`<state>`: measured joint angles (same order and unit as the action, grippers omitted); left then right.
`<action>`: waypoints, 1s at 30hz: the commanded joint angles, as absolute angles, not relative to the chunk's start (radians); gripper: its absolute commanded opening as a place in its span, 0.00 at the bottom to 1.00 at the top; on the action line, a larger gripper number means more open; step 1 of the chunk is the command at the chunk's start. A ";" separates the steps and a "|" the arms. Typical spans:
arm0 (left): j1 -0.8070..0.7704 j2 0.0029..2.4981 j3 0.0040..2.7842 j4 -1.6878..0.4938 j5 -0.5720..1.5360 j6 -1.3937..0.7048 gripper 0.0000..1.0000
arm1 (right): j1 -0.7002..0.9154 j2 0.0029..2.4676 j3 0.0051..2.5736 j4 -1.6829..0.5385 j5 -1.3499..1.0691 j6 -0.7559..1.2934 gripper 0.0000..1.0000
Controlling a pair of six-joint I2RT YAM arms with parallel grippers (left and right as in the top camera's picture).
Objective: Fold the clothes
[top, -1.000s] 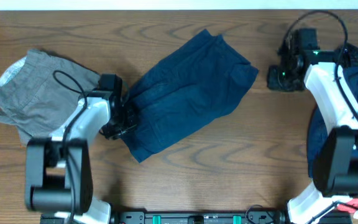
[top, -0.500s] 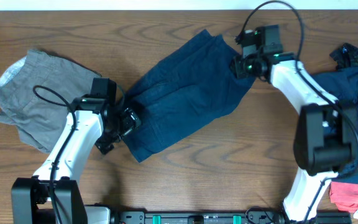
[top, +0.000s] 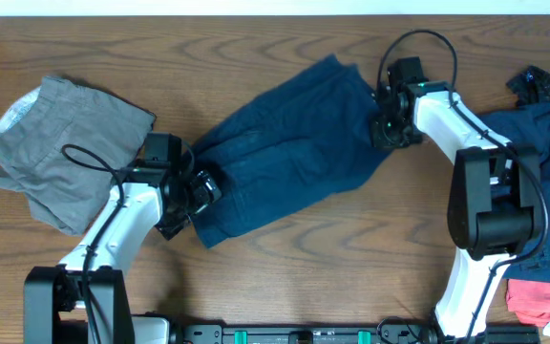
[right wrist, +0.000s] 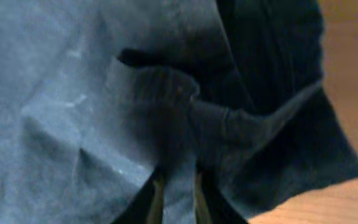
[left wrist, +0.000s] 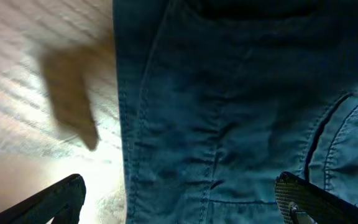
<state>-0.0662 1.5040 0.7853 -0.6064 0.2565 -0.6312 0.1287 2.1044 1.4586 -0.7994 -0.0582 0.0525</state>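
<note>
You're at the grab stage on the navy shorts [top: 294, 162], which lie spread slantwise mid-bench [top: 351, 258], with the grey pair [top: 60, 143] off to the left. Your right fingers [right wrist: 158, 198] are slightly parted over the cloth at the top-right corner. Your left fingers [left wrist: 64, 196] are spread wide over the hem at the lower-left end, gripping nothing. I'd say next you need to drop those onto the edge and clamp it, then carry one end over the other.
</note>
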 commanded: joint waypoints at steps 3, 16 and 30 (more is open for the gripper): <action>-0.064 1.541 0.769 -0.580 0.274 -0.569 0.98 | 0.114 2.117 1.439 -0.956 0.104 0.188 0.12; -0.064 1.718 0.769 -0.453 0.408 -0.516 0.72 | 0.106 1.947 1.442 -1.034 0.145 0.257 0.17; -0.029 1.635 0.934 -0.850 0.531 -0.339 0.06 | 0.234 1.868 1.388 -1.031 -0.462 -0.146 0.01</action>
<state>-0.0475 1.6859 0.8501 -0.7715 0.5228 -0.4072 0.1776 1.8572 1.4212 -1.0340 -0.2855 -0.0280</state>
